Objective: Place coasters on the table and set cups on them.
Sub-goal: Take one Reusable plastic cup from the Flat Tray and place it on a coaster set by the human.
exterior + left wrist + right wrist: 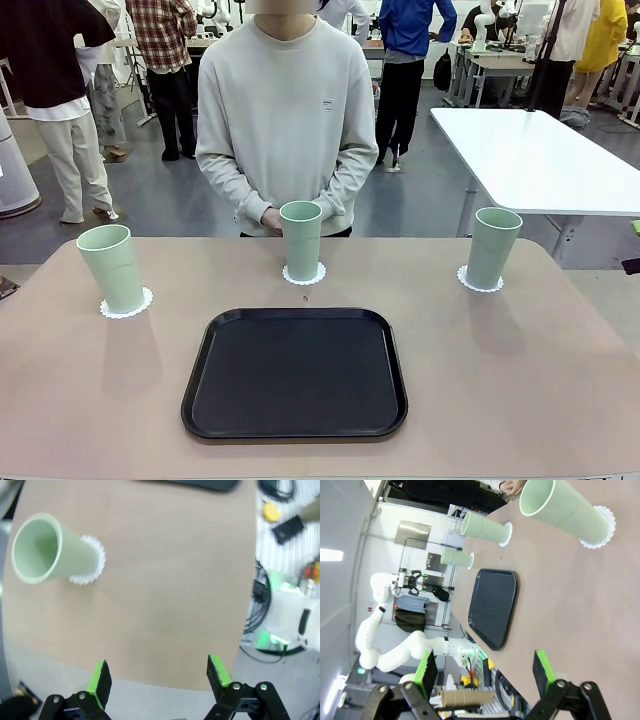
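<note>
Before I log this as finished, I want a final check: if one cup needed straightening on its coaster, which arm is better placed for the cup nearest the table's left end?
Left. Its open tool looks at the left cup on its coaster, apart.

black tray (200, 484) cut off by top edge, coasters (304, 274) mostly hidden under cups (301, 240)
</note>
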Robot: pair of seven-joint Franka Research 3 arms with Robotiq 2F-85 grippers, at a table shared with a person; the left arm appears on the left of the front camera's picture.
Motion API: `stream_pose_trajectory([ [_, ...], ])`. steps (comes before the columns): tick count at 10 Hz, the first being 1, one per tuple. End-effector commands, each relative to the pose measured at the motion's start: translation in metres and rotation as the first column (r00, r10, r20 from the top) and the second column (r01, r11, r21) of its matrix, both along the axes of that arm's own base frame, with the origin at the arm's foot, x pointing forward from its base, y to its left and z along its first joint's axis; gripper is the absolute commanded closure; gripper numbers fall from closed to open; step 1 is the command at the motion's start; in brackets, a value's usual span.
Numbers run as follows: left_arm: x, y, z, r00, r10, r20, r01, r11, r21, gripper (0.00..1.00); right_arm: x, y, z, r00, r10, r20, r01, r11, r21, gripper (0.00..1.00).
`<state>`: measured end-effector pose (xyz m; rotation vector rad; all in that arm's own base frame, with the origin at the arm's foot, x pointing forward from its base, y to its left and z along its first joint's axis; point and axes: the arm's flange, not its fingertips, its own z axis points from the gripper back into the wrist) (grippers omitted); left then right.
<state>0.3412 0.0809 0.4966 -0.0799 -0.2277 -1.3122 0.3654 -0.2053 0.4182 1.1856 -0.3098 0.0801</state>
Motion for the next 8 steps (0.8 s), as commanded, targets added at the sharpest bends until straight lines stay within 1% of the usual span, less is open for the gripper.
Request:
stream_pose_trajectory([
  [1, -0.028, -0.013, 0.012, 0.905, 0.425, -0.006, -0.424, 0.904, -0.052, 0.00, 0.000, 0.001, 0.001, 1.000, -0.008, -0.007, 0.008, 1.000, 0.001, 0.00],
  [2, -0.043, -0.013, 0.014, 0.833, 0.486, -0.264, -0.525, 0.845, -0.104, 0.00, 0.000, 0.001, 0.001, 1.000, -0.008, -0.007, 0.008, 1.000, 0.001, 0.00],
  [3, -0.046, -0.008, 0.016, 0.796, 0.559, -0.232, -0.597, 0.787, -0.153, 0.00, 0.000, 0.001, 0.001, 1.000, -0.008, -0.007, 0.008, 1.000, 0.001, 0.00],
  [4, -0.043, -0.003, 0.019, 0.750, 0.624, -0.219, -0.653, 0.750, -0.104, 0.00, 0.000, 0.001, 0.001, 1.000, -0.008, -0.007, 0.008, 1.000, 0.001, 0.00],
  [5, -0.039, 0.000, 0.010, 0.885, 0.433, -0.172, -0.447, 0.893, -0.052, 0.00, 0.000, 0.001, 0.001, 1.000, -0.008, -0.007, 0.008, 1.000, 0.001, 0.00],
  [6, -0.039, 0.000, 0.010, 0.885, 0.433, -0.172, -0.447, 0.893, -0.052, 0.00, 0.000, 0.001, 0.001, 1.000, -0.008, -0.007, 0.008, 1.000, 0.001, 0.00],
  [7, -0.046, 0.000, 0.014, 0.812, 0.540, -0.223, -0.564, 0.823, -0.060, 0.00, 0.000, 0.001, 0.001, 1.000, -0.008, -0.007, 0.008, 1.000, 0.001, 0.00],
  [8, -0.028, 0.015, 0.007, 0.777, 0.494, -0.391, -0.610, 0.743, -0.274, 0.00, 0.000, 0.001, 0.001, 1.000, -0.008, -0.007, 0.008, 1.000, 0.001, 0.00],
])
